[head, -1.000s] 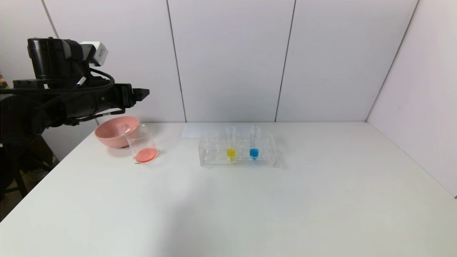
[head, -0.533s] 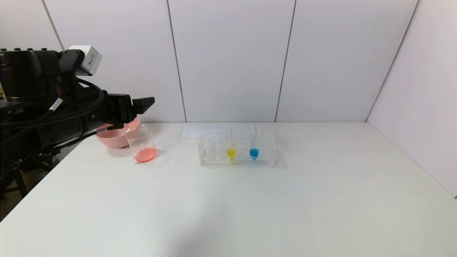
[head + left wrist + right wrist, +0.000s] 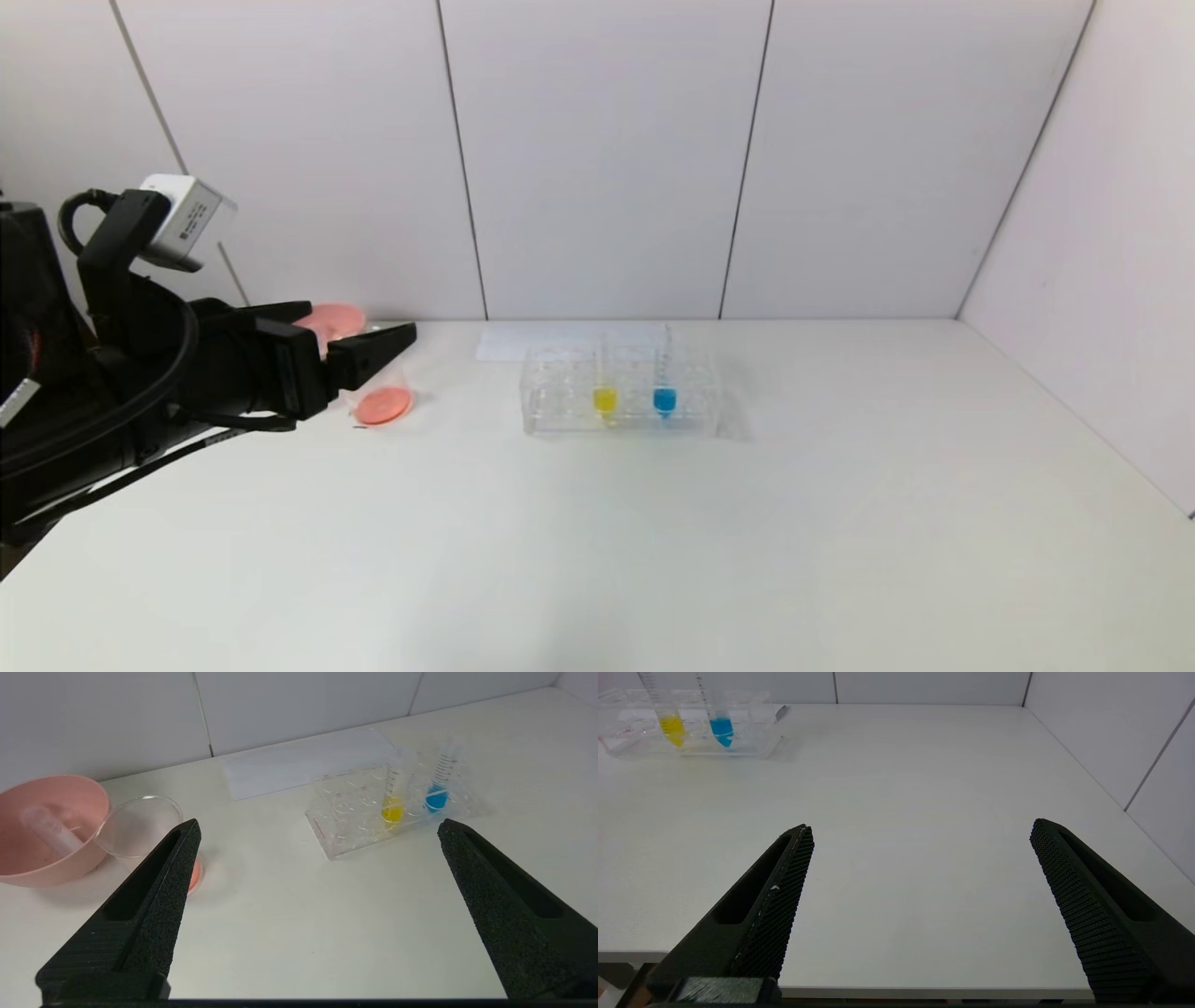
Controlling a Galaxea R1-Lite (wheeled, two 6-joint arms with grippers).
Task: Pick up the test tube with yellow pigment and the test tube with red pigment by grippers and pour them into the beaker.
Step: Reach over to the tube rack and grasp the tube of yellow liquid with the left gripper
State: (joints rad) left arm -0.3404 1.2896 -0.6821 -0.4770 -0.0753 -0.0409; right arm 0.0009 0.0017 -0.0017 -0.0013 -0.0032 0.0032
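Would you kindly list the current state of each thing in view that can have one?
left gripper: open, empty, above the table near the beaker
right gripper: open, empty
beaker: upright, red liquid at the bottom
yellow tube: upright in the rack, filled
blue tube: upright in the rack, filled
pink bowl: holds an emptied tube lying inside
rack: two tubes standing

Yellow-pigment test tube (image 3: 604, 378) upright in rack; emptied test tube (image 3: 49, 828) lying in bowl; beaker (image 3: 140, 828) holds red liquid.
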